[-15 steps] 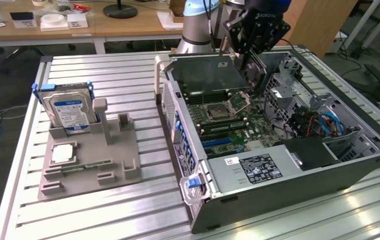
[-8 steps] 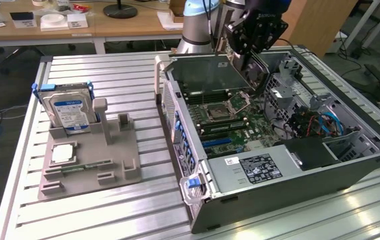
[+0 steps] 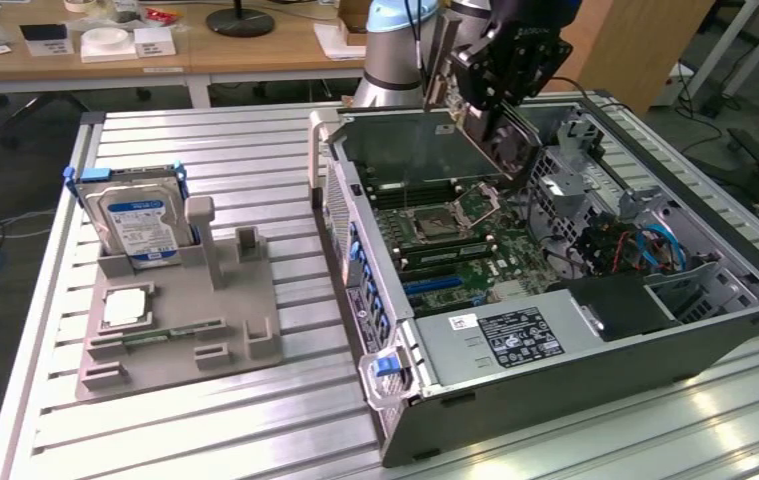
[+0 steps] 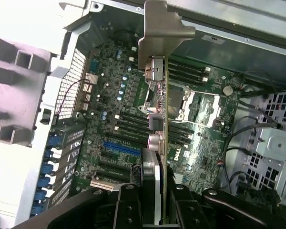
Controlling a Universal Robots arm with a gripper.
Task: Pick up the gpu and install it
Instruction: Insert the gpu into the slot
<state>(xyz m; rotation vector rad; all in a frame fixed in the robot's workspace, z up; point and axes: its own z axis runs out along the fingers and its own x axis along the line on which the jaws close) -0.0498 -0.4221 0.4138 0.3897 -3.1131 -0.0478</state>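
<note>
My gripper [image 3: 493, 115] hangs over the open computer case [image 3: 739, 300] and is shut on the gpu [image 3: 506, 150], a thin dark card held upright above the motherboard [image 3: 466, 250]. In the wrist view the gpu [image 4: 165, 124] is edge-on, its silver bracket [image 4: 164, 28] at the far end, and my gripper [image 4: 159, 207] clamps its near end between black fingers [image 4: 128, 210]. The card floats clear of the board, over the region of the CPU socket [image 4: 200, 102]. A blue expansion slot [image 4: 121, 149] lies on the board to one side of the card.
A grey fixture [image 3: 239, 330] on the exterior view's left holds a boxy hard drive [image 3: 139, 215] and a small square silver chip [image 3: 128, 305]. Inside the case are the power supply [image 3: 513, 335], blue cables [image 3: 653, 245] and drive cage [image 3: 566, 185]. The table [image 3: 219, 140] is slatted aluminium.
</note>
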